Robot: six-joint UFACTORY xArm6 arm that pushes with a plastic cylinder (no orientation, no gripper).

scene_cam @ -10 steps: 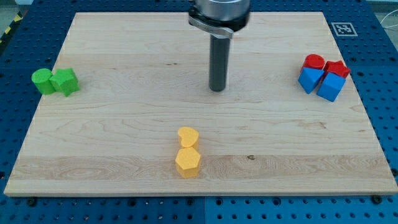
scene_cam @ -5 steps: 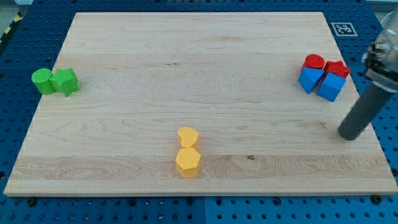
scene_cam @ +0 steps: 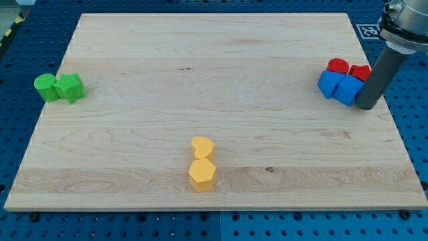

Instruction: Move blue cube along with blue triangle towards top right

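My tip (scene_cam: 366, 106) sits at the right edge of the frame, touching the lower right side of the blue cube (scene_cam: 348, 90); the rod carries no pincer. The cube presses against the blue triangle (scene_cam: 328, 84) on its left, the 2 forming a short row running left to right; which way the triangle's point faces cannot be told. Just above them lie 2 red blocks (scene_cam: 338, 65), (scene_cam: 361, 71). All rest on the wooden bench (scene_cam: 200, 80), upper right.

Green blocks (scene_cam: 59, 88), yellow blocks (scene_cam: 201, 164), red blocks (scene_cam: 348, 67) on board (scene_cam: 167, 60).
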